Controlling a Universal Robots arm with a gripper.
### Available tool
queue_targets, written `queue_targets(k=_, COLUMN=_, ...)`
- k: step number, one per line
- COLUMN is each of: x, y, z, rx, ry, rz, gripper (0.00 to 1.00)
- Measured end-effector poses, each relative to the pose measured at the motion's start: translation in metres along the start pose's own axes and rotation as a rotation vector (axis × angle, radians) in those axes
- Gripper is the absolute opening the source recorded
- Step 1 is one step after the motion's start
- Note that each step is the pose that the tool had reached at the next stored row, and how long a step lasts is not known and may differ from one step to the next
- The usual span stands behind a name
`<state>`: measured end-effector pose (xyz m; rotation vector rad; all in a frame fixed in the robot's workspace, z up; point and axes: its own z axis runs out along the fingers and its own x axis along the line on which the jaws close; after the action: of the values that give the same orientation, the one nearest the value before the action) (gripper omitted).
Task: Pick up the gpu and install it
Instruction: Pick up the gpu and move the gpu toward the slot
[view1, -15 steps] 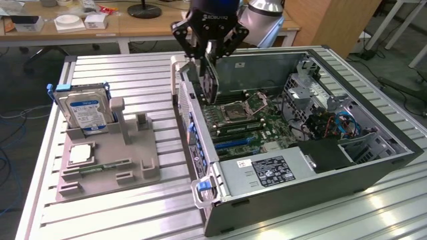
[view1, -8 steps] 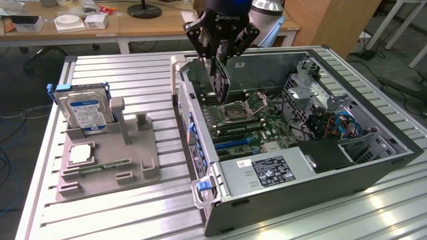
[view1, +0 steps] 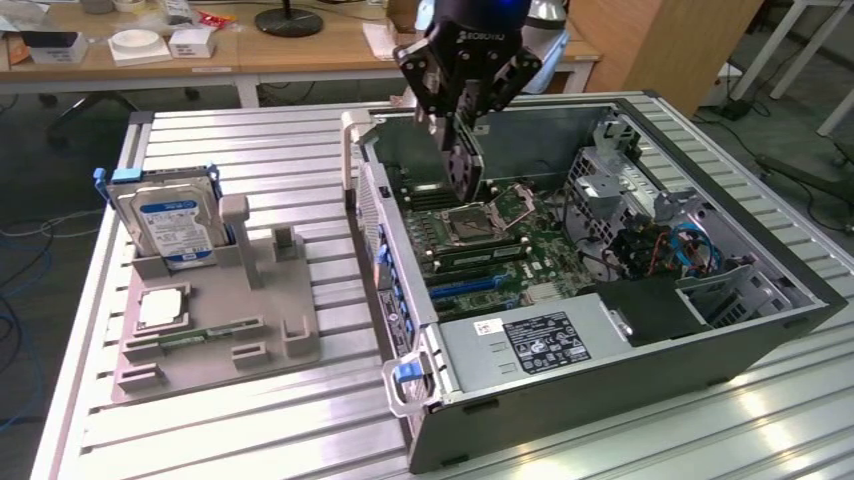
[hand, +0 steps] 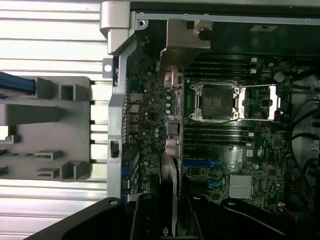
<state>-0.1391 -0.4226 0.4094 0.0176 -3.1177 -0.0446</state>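
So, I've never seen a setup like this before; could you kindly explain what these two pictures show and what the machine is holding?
This is a single robot arm ending in a black gripper. One picture comes from a camera standing off the arm, the other from a camera on its wrist looking down past the fingers. On the ribbed metal table lies an opened computer case with its motherboard exposed. Beside it, on the exterior view's left, a grey holder carries a blue-labelled hard drive and a memory stick. The gripper is closed on the gpu, a thin card held on edge, hanging inside the case above the motherboard.
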Motion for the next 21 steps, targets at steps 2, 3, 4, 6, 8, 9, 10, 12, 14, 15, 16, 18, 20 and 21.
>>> queue_targets(k=2, x=-0.007, y=-0.0001, z=0.0, rx=-0.0001, ry=-0.0001, rz=0.0, gripper=0.26)
queue_targets(k=3, x=-0.011, y=-0.0001, z=0.0, rx=-0.0001, ry=0.0, rz=0.0, gripper=0.26)
queue_targets(k=4, x=-0.015, y=-0.0002, z=0.0, rx=-0.0001, ry=-0.0001, rz=0.0, gripper=0.26)
queue_targets(k=6, x=-0.022, y=-0.0002, z=0.0, rx=0.0, ry=0.0001, rz=0.0, gripper=0.26)
queue_targets(k=8, x=-0.028, y=-0.0003, z=0.0, rx=0.0001, ry=0.0001, rz=0.0, gripper=0.26)
queue_targets(k=9, x=-0.031, y=-0.0004, z=0.0, rx=0.0, ry=0.0, rz=0.0, gripper=0.26)
queue_targets(k=10, x=-0.034, y=-0.0004, z=0.0001, rx=-0.0001, ry=0.0, rz=0.0, gripper=0.26)
queue_targets(k=12, x=-0.04, y=-0.0005, z=0.0001, rx=0.0, ry=0.0001, rz=0.0, gripper=0.26)
queue_targets(k=14, x=-0.045, y=-0.0006, z=0.0002, rx=0.0, ry=0.0, rz=0.0, gripper=0.26)
queue_targets(k=15, x=-0.048, y=-0.0006, z=0.0003, rx=0.0, ry=0.0, rz=0.0, gripper=0.26)
queue_targets(k=16, x=-0.05, y=-0.0006, z=0.0003, rx=0.0, ry=0.0001, rz=0.0, gripper=0.26)
queue_targets(k=18, x=-0.055, y=-0.0007, z=0.0005, rx=-0.0001, ry=0.0, rz=0.0, gripper=0.26)
queue_targets(k=20, x=-0.062, y=-0.0007, z=0.0006, rx=0.0, ry=0.0, rz=0.0, gripper=0.26)
queue_targets(k=21, x=-0.064, y=-0.0008, z=0.0007, rx=-0.0001, ry=0.0, rz=0.0, gripper=0.26)
